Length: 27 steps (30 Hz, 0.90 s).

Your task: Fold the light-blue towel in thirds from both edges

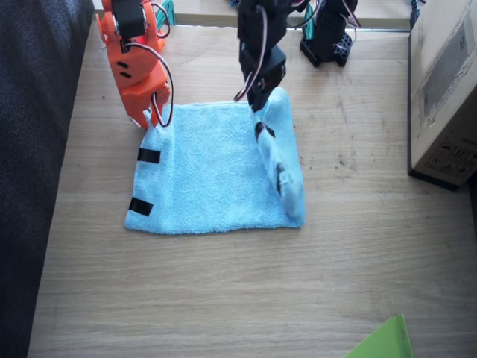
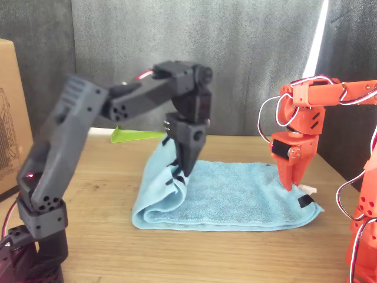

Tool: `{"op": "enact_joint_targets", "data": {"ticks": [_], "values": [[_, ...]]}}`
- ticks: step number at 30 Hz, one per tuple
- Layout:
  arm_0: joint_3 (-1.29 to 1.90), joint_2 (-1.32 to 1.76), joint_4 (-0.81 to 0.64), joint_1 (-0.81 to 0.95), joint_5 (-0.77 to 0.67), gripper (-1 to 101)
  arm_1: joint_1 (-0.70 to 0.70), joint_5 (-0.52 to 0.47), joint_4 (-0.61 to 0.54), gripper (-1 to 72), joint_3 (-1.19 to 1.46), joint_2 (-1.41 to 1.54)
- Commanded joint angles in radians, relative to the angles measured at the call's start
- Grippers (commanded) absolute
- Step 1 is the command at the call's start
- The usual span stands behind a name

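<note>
Our left gripper is pinched shut on the towel's lifted edge, the towel lying mid-table, and the right gripper, apparently closed, presses its far corner, so a loose pinch could drop the fold crooked.

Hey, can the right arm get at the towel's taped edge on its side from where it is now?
Probably yes. The right gripper already hangs at the far corner of that edge of the light-blue towel, by the white tag, and nothing lies on the black tape strips. The left gripper works the opposite fold.
</note>
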Motion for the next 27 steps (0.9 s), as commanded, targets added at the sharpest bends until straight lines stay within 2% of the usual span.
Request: {"op": "enact_joint_targets", "data": {"ticks": [1,6,8,10,17,19,25,27], "values": [[-0.031,0.012,0.006,-0.006,0.015,0,0.002,0.012,0.012,0.1,-0.028,0.02],[-0.133,-0.037,0.038,-0.014,0.014,3,0.006,0.014,0.008,0.1,-0.035,0.006],[-0.169,-0.044,0.041,-0.017,0.015,15,0.008,0.017,0.008,0.1,-0.035,0.005],[-0.206,-0.049,0.043,-0.018,0.015,23,0.009,0.02,0.008,0.1,-0.035,0.002],[-0.308,-0.043,0.046,-0.005,0.04,28,0.015,0.028,0.009,0.1,-0.035,0.0],[-0.341,-0.02,0.046,0.014,0.044,27,0.015,0.031,0.009,0.1,-0.038,0.0],[-0.428,0.143,0.046,0.216,-0.02,0,0.005,0.025,0.054,0.1,-0.115,-0.009],[-0.41,0.201,0.046,0.322,-0.037,0,0.002,0.02,0.094,0.1,-0.184,-0.02]]}}
